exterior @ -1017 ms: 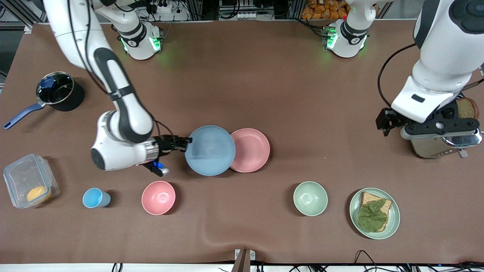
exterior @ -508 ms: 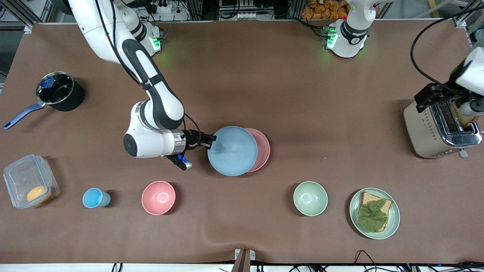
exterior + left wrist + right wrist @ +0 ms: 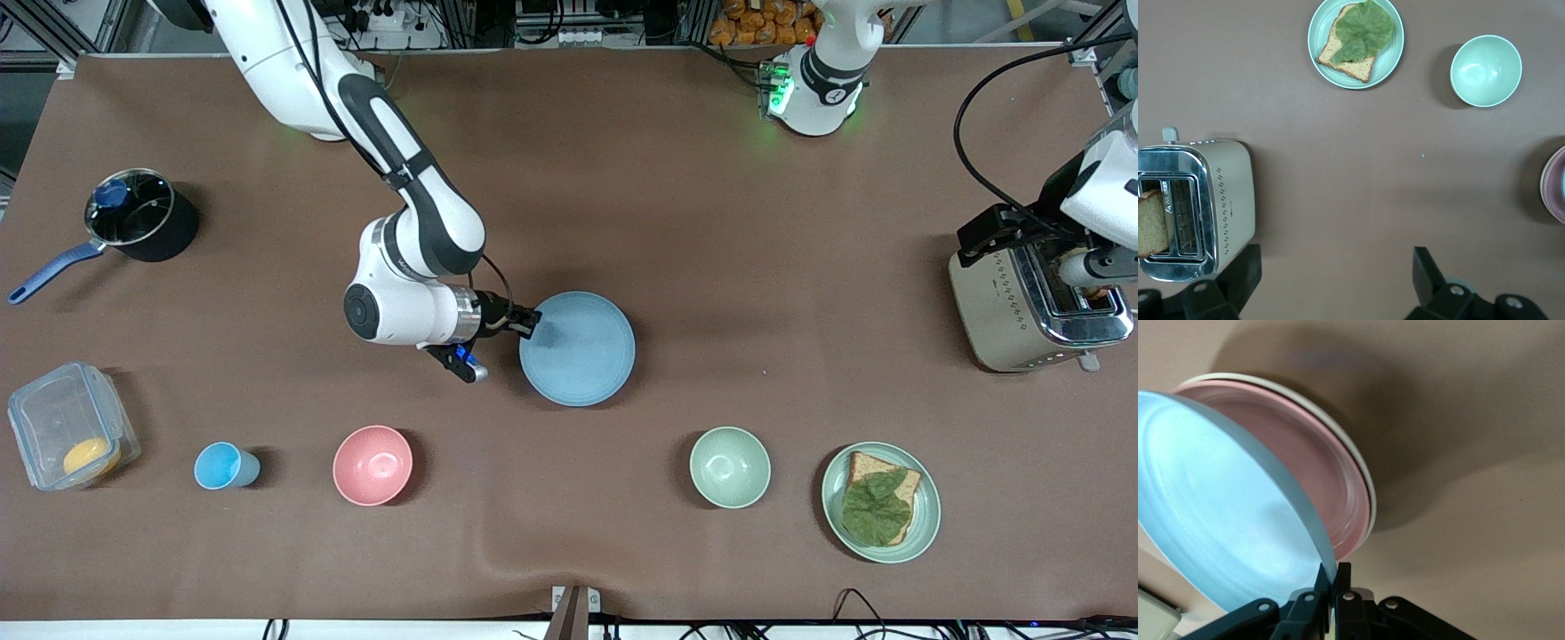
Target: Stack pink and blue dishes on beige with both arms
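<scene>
Right end effector [image 3: 526,322] tilts blue plate [image 3: 582,351] over pink plate [image 3: 1311,467].

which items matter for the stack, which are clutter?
Job: blue plate, held by right end effector; pink plate; beige plate.
Clutter: toaster, toast plate, green bowl, pink bowl, cup, pot, container.

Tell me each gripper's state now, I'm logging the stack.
Left gripper: open, empty, over the toaster.
Right gripper: shut on the blue plate.
</scene>
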`<state>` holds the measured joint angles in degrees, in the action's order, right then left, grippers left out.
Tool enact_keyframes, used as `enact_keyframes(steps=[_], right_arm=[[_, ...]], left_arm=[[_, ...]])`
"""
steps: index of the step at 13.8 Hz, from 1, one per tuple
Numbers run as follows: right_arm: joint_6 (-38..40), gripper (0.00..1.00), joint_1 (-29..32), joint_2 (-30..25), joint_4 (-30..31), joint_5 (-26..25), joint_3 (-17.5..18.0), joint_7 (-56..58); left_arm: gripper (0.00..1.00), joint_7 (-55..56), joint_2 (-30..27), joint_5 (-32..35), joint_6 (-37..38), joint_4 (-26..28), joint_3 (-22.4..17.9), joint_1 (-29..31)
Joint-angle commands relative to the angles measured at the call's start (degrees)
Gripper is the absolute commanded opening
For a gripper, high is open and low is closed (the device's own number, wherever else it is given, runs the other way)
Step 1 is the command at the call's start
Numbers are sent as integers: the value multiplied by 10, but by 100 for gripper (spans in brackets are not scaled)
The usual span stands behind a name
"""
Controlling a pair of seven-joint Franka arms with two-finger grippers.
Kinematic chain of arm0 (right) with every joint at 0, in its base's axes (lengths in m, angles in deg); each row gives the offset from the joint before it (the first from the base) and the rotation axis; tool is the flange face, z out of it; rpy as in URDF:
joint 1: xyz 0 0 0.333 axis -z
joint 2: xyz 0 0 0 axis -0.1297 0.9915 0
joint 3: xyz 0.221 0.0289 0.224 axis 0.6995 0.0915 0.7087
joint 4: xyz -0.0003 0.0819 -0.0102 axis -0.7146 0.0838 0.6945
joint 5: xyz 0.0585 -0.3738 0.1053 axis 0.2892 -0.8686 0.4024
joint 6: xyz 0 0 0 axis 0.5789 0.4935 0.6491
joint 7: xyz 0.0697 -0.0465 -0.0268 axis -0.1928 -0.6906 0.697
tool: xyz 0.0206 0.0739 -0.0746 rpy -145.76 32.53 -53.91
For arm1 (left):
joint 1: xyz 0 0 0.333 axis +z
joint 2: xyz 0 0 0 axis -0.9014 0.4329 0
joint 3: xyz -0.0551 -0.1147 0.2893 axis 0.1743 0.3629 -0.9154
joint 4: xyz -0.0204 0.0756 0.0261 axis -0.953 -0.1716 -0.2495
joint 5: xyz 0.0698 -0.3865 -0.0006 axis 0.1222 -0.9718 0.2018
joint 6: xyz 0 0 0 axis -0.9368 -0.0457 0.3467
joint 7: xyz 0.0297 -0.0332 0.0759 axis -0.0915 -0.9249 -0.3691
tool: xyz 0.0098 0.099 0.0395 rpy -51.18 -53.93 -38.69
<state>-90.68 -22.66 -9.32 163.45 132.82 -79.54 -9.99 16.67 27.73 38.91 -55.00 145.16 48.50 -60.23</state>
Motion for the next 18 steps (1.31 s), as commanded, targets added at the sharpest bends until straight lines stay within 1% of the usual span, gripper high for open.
enact_keyframes(steps=[1, 4, 6, 9, 10, 11, 14, 15, 17, 18], right_arm=[[-8, 0, -7, -7, 19, 15, -6, -1], [-11, 0, -10, -7, 20, 15, -6, -1], [-9, 0, -10, -7, 19, 15, -6, -1], [-9, 32, -6, -7, 16, 15, -6, -14], [-11, 58, -7, -7, 11, 15, -7, -47], [-12, 100, -9, -9, 4, 11, -8, -77], [0, 100, 11, -21, -7, 1, -16, -81], [21, 100, 25, -31, -7, -24, -19, -79], [83, 100, 56, -44, -28, -127, -20, -46], [116, 100, 79, -53, -34, -167, -19, -18]], left_arm=[[100, 8, 1, -5, 7, 2, 1, -4], [100, 6, -6, -11, 13, 2, -5, 7], [100, 6, -17, -13, 31, 2, -5, 12], [100, 5, -24, -14, 37, -4, -1, 12], [100, 7, -25, -13, 37, -4, 1, 12], [100, 5, -29, -13, 38, -4, 0, 12], [100, 3, -31, -14, 38, -4, 2, 12], [100, 5, -32, -13, 38, -4, 3, 8], [100, 5, -32, -13, 38, -4, 7, 7], [100, 1, -32, -13, 38, -4, 10, 9]])
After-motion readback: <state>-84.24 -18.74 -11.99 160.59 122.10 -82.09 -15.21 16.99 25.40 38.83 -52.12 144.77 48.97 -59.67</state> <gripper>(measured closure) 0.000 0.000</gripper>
